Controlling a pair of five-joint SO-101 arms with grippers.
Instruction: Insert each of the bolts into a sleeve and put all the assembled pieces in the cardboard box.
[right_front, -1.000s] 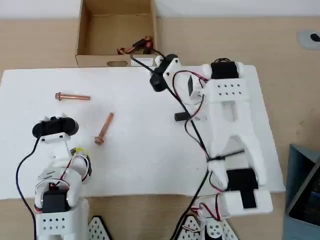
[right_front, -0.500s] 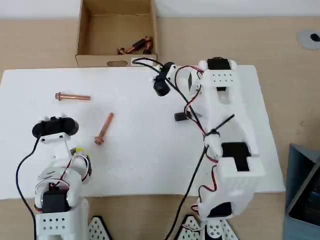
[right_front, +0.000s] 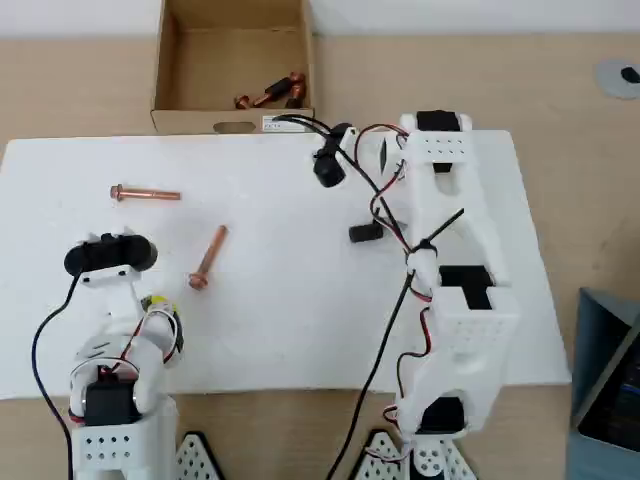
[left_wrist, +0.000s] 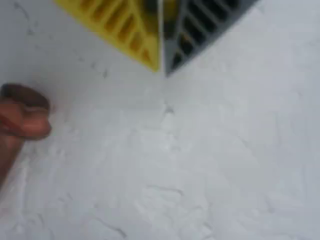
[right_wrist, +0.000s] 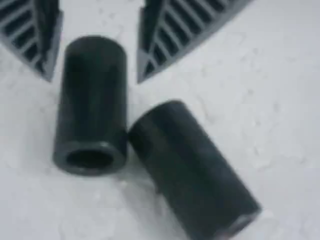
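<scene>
**Right gripper open over the sleeves, two bolts loose on the mat**

High view: The cardboard box (right_front: 165, 70) sits at the far edge, with the assembled pieces (right_front: 270, 95) in its near right corner. On the white mat (right_front: 280, 330) the far bolt (right_front: 146, 193) lies left to right, head to the left. The near bolt (right_front: 209, 257) lies slanted, head near-left and tip far-right. A black sleeve (right_front: 365, 233) lies left to right just beside the right arm (right_front: 470, 320). A second ago that arm's wrist hung at the box's near right corner; it has since drawn back toward the sleeve, elbow lifted. The bolts and the left arm (right_front: 110, 380) have not moved.

Left wrist view: The left gripper (left_wrist: 161, 67) is clenched on nothing, its tips over the mat, with the near bolt's head close by but apart.

Right wrist view: The right gripper (right_wrist: 95, 75) is released, its fingers on either side of one end of the straddled sleeve (right_wrist: 90, 105). That sleeve's long axis runs in line with the fingers, its bore facing the camera. The slanted sleeve (right_wrist: 192, 165) touches it at an angle.
</scene>
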